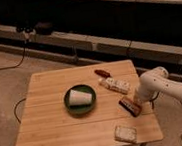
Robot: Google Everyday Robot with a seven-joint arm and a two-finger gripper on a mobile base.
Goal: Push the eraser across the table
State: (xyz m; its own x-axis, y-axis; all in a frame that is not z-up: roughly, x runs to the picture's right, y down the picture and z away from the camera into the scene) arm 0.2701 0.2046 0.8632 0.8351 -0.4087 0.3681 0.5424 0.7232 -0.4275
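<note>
The eraser (129, 105), a small dark block with an orange-brown edge, lies near the right edge of the light wooden table (56, 127). My gripper (137, 100) comes in from the right on a white arm (158, 81) and sits right at the eraser's right end, seemingly touching it.
A green plate (79, 100) holding a pale tipped cup (80, 96) sits mid-table. A pale speckled packet (116, 86) and a small red-brown item (102, 73) lie behind the eraser. A pale squarish block (125, 133) lies at the front right. Cables run across the floor.
</note>
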